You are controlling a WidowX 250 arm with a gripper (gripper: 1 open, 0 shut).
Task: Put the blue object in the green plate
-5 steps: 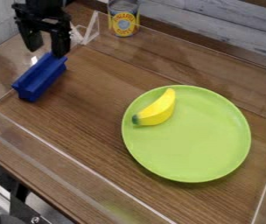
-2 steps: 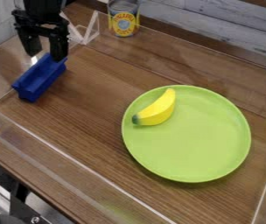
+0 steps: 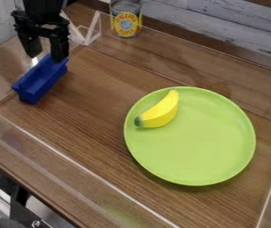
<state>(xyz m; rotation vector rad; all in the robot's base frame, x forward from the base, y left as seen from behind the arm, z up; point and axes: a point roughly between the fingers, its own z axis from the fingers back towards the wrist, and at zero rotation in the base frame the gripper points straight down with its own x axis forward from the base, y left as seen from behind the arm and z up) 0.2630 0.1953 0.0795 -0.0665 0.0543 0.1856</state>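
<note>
Nothing's delivered yet: the green plate (image 3: 195,142), big, round and glossy lime plastic, is sitting well off to the claw's lower right, carrying only a curved yellow banana (image 3: 160,109). The blue object (image 3: 39,78) (a long ridged block) is lying directly under the claw (image 3: 43,52), which is gaping wide, gripping nothing.

We saw a dark wooden table (image 3: 114,85) bounded by clear walls. On it lay the blue object (image 3: 39,80) near the left side, and the green plate (image 3: 209,142) well apart toward the right. A yellow tin (image 3: 126,21) stood upright at the far edge.
</note>
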